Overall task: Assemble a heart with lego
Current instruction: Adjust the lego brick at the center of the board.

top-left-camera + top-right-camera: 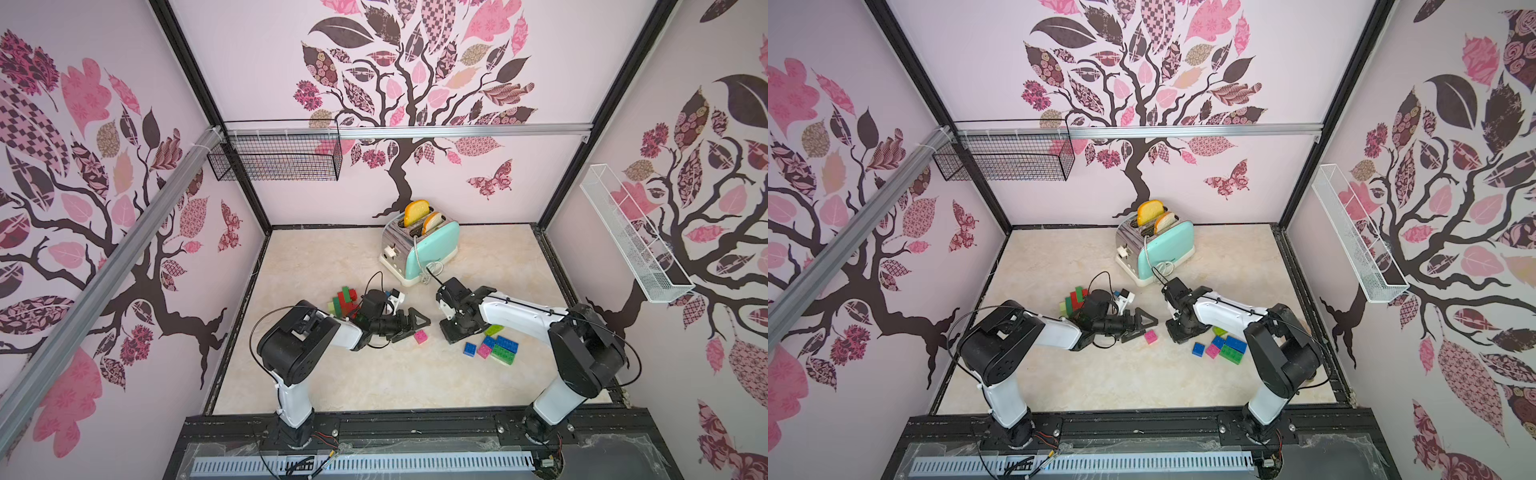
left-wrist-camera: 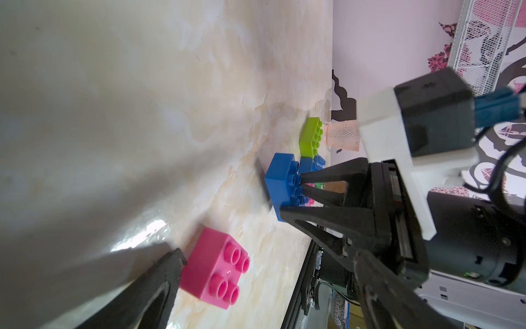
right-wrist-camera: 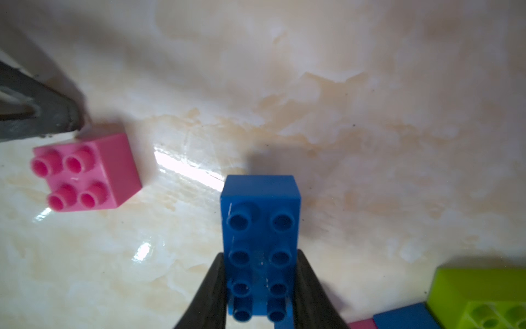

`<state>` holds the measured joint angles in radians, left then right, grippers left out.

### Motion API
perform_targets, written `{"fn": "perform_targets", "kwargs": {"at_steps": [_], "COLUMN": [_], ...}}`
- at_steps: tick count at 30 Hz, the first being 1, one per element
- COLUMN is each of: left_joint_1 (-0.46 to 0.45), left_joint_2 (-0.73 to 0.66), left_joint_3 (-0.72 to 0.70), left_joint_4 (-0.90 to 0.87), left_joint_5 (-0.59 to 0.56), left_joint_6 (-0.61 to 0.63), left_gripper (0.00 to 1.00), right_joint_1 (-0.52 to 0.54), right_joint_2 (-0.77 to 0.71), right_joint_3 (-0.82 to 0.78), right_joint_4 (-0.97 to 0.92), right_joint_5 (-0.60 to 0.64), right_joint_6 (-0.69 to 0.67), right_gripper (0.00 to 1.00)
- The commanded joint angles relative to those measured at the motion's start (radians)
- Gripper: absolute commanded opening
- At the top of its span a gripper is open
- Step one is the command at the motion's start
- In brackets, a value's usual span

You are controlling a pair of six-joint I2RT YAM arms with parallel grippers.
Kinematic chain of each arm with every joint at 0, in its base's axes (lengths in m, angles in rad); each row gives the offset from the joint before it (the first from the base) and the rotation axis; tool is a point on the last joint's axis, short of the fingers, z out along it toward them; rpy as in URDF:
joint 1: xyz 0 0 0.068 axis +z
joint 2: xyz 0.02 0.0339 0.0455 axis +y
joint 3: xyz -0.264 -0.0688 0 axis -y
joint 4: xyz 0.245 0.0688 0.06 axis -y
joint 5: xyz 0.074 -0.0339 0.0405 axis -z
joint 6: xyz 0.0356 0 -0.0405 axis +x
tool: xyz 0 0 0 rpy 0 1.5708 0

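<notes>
My right gripper [image 3: 260,256] is shut on a blue 2x4 lego brick [image 3: 260,199], studs up, low over the table; the left wrist view shows the same blue brick [image 2: 280,176]. From above, the right gripper [image 1: 453,330] hides it. A pink 2x2 brick [image 1: 420,336] lies on the table between the arms. My left gripper [image 1: 409,326] stands open beside it, one fingertip [image 2: 170,265] close against the pink brick [image 2: 215,267]. In a top view a built cluster of red, green and lime bricks [image 1: 343,301] sits behind the left wrist.
Loose bricks lie under the right arm: lime [image 1: 493,330], blue [image 1: 470,349], pink [image 1: 484,350] and green [image 1: 503,354]. A mint toaster [image 1: 419,249] with two bread slices stands at the back, its cord trailing toward the right arm. Wire baskets hang on the walls.
</notes>
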<state>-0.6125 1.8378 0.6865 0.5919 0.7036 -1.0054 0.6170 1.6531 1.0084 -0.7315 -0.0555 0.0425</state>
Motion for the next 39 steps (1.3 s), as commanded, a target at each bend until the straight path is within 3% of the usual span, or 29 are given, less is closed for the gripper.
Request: {"fn": "perform_targets", "kwargs": {"at_steps": [1, 7, 15, 18, 29, 35, 39], "left_joint_1": [0.007, 0.178, 0.327, 0.342, 0.348, 0.352, 0.356], "left_joint_2": [0.017, -0.126, -0.448, -0.512, -0.630, -0.675, -0.688], "left_joint_3": [0.017, -0.042, -0.038, -0.051, -0.185, -0.191, -0.203], "left_joint_4": [0.025, -0.058, -0.421, -0.526, -0.511, -0.561, -0.564], "left_joint_5": [0.007, -0.026, -0.032, -0.039, -0.057, -0.072, -0.072], "left_joint_6": [-0.014, 0.000, 0.128, 0.163, 0.136, 0.158, 0.159], "left_gripper": [0.97, 0.97, 0.97, 0.97, 0.97, 0.97, 0.97], "right_joint_1": [0.012, 0.044, 0.158, 0.206, 0.224, 0.224, 0.224], "right_joint_2": [-0.020, -0.013, 0.065, 0.063, 0.157, 0.249, 0.252], "right_joint_3": [-0.004, -0.030, 0.023, 0.019, 0.108, 0.192, 0.246], "right_joint_4": [0.015, 0.042, 0.026, 0.054, 0.111, 0.132, 0.139], "right_joint_5": [-0.090, -0.129, -0.110, -0.127, -0.190, -0.162, -0.210], "right_joint_6": [-0.025, 0.013, 0.042, 0.058, 0.079, 0.020, -0.013], "right_gripper": [0.27, 0.27, 0.26, 0.26, 0.26, 0.26, 0.26]}}
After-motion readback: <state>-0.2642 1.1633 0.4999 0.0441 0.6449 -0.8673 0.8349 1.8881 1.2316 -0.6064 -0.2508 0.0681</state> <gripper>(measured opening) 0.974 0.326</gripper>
